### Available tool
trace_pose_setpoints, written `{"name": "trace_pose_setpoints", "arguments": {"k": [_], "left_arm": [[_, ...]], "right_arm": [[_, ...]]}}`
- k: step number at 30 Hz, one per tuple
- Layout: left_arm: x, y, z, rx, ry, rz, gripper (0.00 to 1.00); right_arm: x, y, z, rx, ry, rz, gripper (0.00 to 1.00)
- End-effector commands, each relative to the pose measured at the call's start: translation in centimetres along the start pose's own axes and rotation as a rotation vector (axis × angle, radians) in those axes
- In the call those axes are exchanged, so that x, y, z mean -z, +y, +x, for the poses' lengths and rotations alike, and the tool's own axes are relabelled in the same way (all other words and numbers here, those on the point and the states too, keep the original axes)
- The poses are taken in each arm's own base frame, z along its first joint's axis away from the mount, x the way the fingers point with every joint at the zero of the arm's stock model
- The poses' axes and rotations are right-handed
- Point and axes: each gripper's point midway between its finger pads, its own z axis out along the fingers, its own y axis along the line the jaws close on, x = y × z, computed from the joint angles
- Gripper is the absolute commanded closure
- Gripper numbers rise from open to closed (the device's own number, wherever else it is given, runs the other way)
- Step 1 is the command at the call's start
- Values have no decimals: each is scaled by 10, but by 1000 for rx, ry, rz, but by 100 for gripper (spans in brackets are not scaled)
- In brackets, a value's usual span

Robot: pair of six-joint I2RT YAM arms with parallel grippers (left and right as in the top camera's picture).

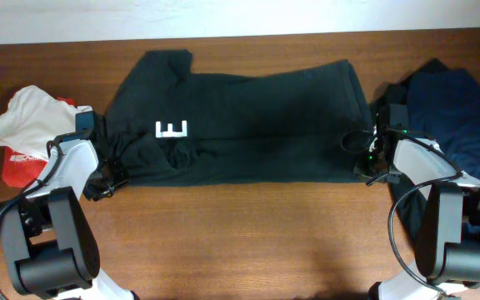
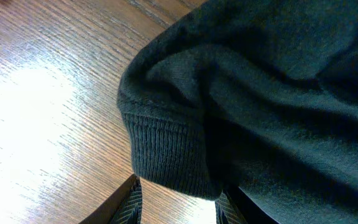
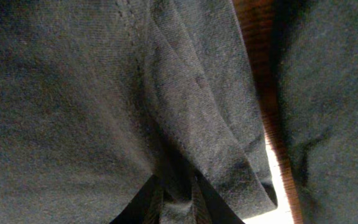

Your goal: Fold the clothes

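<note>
A black sweatshirt (image 1: pixel 248 117) with a white logo (image 1: pixel 172 129) lies spread flat across the wooden table. My left gripper (image 1: pixel 107 179) is at its lower left corner. In the left wrist view my left fingers (image 2: pixel 179 208) are open on either side of bare wood, with the ribbed cuff (image 2: pixel 166 155) just ahead of the tips. My right gripper (image 1: pixel 369 162) is at the garment's lower right edge. In the right wrist view it (image 3: pixel 176 202) is shut on a fold of the black fabric (image 3: pixel 191 112).
A crumpled white and red garment (image 1: pixel 27 125) lies at the left edge. A navy blue garment (image 1: pixel 457 108) lies piled at the right, just beyond my right arm. Bare wood (image 1: pixel 248 233) runs along the front.
</note>
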Motion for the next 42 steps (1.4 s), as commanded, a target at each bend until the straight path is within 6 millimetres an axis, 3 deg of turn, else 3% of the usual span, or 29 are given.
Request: {"name": "trace_pose_setpoints", "arguments": {"k": [1,7,10,12,18,22,30,34,37,42], "left_arm": [[4,-5,-2,17,-8,35,62],[4,-6,-2,17,-9,38,64],[4,-3,-3,18,-14,25,91],[4,3,-5,18,-28,-12,100],[5,23,-9,17,-53,-121,100],[8,15,-10,-10,-48,-77,100],[15,60,-23,62,-115,-274,100],[19,67,-33,78,-158,-307,100],[27,83,-39,82,-199,-408,100],[27,84,-34,90,-177,-411,100]], "right_arm": [[-3,-8,6,-13,18,32,80],[-3,-8,6,-13,18,32,80],[-3,-8,6,-13,19,33,79],[-3,-8,6,-13,19,33,79],[-3,-8,6,-13,19,33,80],[-3,-8,6,-13,19,33,80],[-3,-8,6,-12,22,33,80],[-3,-8,7,-12,22,33,79],[-3,-8,7,-13,23,34,80],[-3,-9,11,-12,42,37,81]]}}
